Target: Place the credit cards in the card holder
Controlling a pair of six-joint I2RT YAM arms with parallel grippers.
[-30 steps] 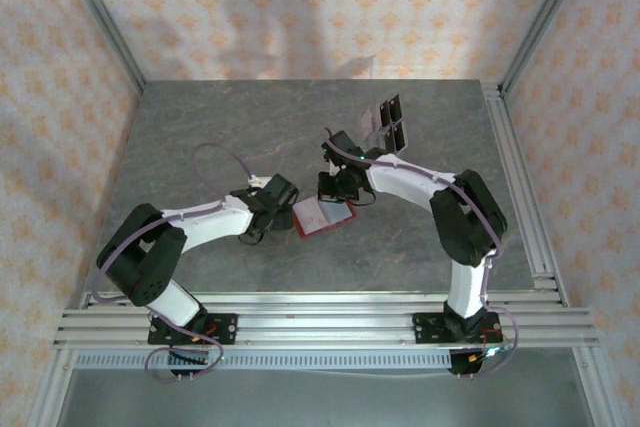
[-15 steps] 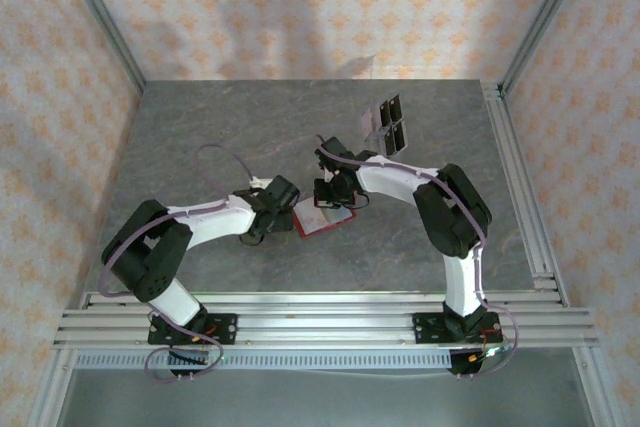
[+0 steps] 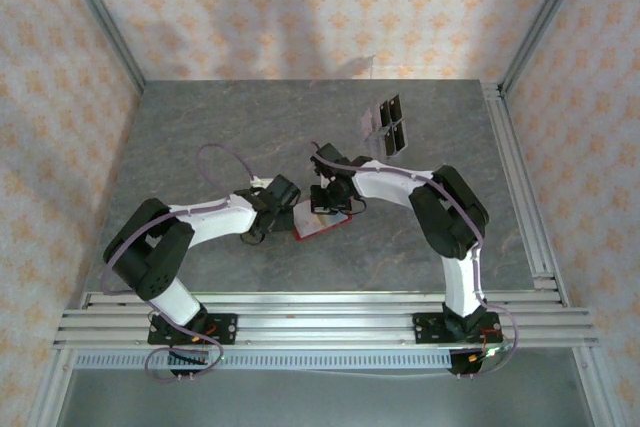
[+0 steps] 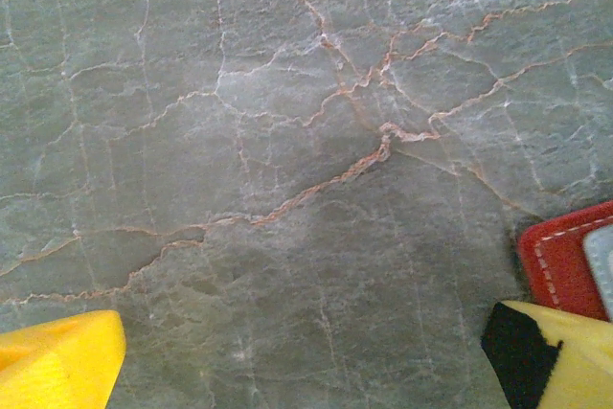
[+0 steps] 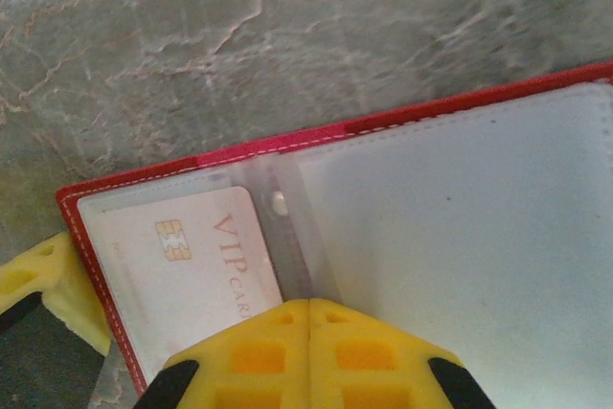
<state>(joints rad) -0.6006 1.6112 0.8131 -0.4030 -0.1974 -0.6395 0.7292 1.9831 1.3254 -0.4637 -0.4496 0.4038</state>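
Meanwhile, left hand (image 4: 302,361) wide apart beside the open card holder (image 5: 460,256), right hand (image 5: 308,323) tight together over it.

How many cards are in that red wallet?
1: a VIP card in a pocket of the card holder, its lower edge under the shut right gripper; others may be hidden.

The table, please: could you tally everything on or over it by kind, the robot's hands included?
Card holder: 1, red, lying open.
Card: 1, marked VIP, tucked inside the card holder.
Clear stand: 1, its dark rectangles too small to count.
Hands: 2, left hand open, right hand shut.
Total: 5.
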